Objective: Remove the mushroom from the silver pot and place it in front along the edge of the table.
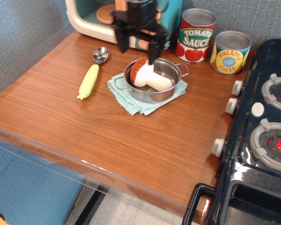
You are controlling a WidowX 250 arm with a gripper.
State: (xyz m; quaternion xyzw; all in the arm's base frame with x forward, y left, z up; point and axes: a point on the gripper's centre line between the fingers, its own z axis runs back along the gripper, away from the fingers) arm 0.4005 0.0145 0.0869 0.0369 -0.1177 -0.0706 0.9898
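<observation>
The mushroom (148, 75), with a cream stem and reddish-brown cap, lies on its side in the silver pot (166, 91). The pot stands on a folded teal cloth (131, 101) at the back middle of the brown wood table (122, 140). My black gripper (137, 50) hangs open and empty just above the pot's back left rim, over the mushroom's cap. Its jaws stand apart, pointing down. The table's glossy front edge (84, 164) runs along the lower left.
A metal spoon with a yellow-green handle lies left of the pot. A toy microwave (91, 18) and two tin cans (196, 35) (230, 51) stand at the back. A black toy stove (262, 131) fills the right side.
</observation>
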